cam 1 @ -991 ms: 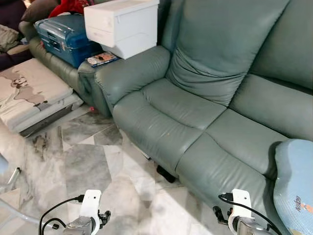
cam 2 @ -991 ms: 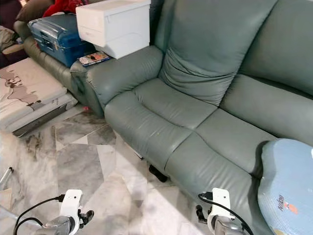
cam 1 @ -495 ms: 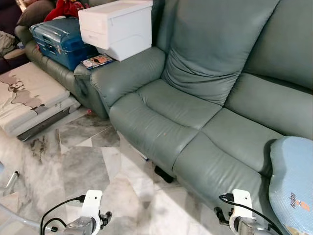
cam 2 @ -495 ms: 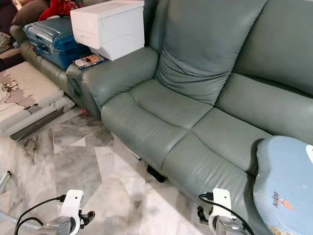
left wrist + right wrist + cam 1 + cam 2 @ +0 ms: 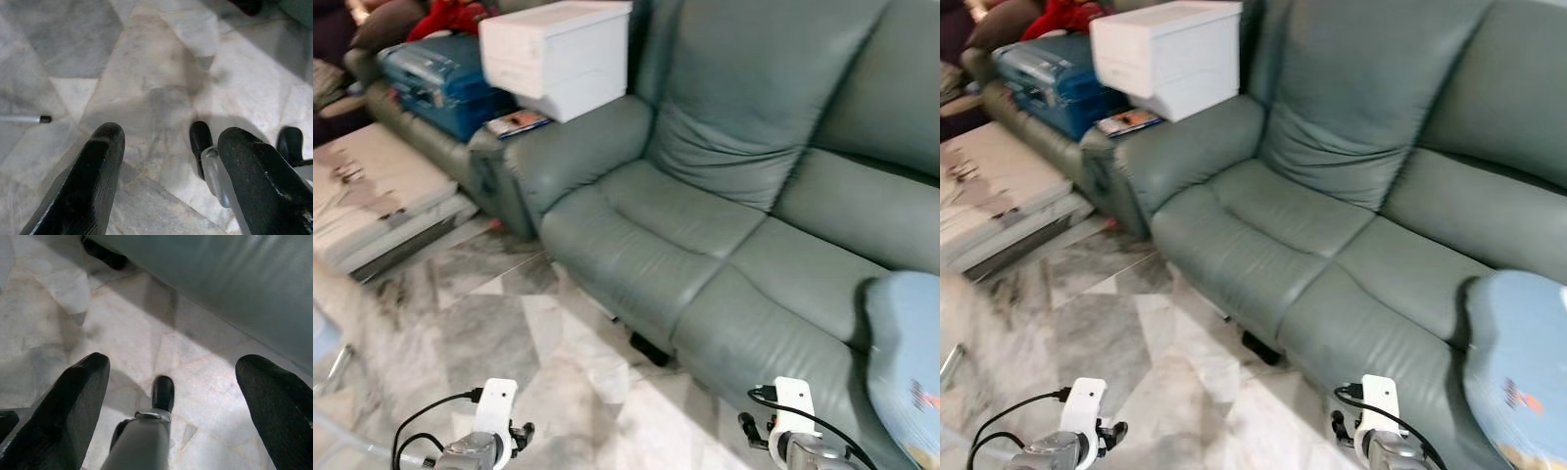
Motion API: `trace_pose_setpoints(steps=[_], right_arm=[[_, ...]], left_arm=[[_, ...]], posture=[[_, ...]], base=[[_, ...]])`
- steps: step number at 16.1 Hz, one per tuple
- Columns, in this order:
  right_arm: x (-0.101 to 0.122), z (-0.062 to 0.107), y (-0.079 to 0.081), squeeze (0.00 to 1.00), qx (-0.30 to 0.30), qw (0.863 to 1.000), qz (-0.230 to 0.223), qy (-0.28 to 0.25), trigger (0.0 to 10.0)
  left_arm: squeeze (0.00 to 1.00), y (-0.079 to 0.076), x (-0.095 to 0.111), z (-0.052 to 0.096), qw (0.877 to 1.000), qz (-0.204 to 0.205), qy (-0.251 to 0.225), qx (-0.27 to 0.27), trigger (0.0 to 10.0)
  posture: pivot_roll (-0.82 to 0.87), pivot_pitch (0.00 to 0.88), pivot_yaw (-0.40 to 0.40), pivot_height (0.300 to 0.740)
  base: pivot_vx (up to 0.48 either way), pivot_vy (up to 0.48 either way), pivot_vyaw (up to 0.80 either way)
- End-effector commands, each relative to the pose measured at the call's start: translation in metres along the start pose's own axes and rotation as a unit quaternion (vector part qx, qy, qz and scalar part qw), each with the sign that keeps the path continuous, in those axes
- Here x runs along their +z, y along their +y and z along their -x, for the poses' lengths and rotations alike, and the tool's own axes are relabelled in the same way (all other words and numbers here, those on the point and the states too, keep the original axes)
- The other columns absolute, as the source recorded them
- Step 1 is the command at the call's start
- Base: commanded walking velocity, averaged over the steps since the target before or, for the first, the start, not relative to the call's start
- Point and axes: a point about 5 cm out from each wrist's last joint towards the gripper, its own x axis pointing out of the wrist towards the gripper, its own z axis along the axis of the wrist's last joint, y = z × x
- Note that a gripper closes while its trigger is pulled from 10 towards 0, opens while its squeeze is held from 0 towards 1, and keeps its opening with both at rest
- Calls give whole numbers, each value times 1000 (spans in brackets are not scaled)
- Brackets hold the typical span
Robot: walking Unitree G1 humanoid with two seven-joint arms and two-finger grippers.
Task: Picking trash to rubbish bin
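Left wrist view shows the left gripper (image 5: 166,161) with fingers (image 5: 93,181) spread, empty above the marble floor (image 5: 161,54); the right gripper (image 5: 171,396) likewise gapes beside the sofa (image 5: 234,279).

Sofa (image 5: 724,225): grey-green leather. Floor (image 5: 499,323): grey and white marble pattern. Box (image 5: 556,54) white; suitcase (image 5: 440,78) blue; cushion (image 5: 906,362) pale blue
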Motion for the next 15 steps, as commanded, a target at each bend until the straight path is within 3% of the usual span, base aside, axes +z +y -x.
trace_pose_setpoints(steps=[1,6,9,15], right_arm=[[-1,0,-1,0,-3,1000,2,5,10000],[-1,0,-1,0,-3,1000,8,6,10000],[-1,0,-1,0,-3,1000,9,6,10000],[-1,0,-2,0,-5,1000,11,7,10000]], left_arm=[[0,1,0,0,1000,-9,2,0,10000],[0,0,1,0,1000,-14,-1,-7,10000],[0,0,1,0,1000,-12,-1,-9,10000],[0,0,0,0,1000,5,-6,-7,10000]], posture=[[15,40,35,740],[14,40,35,740],[14,40,35,740],[13,35,36,740]], base=[[0,0,0],[0,0,0],[0,-447,0],[0,0,0]])
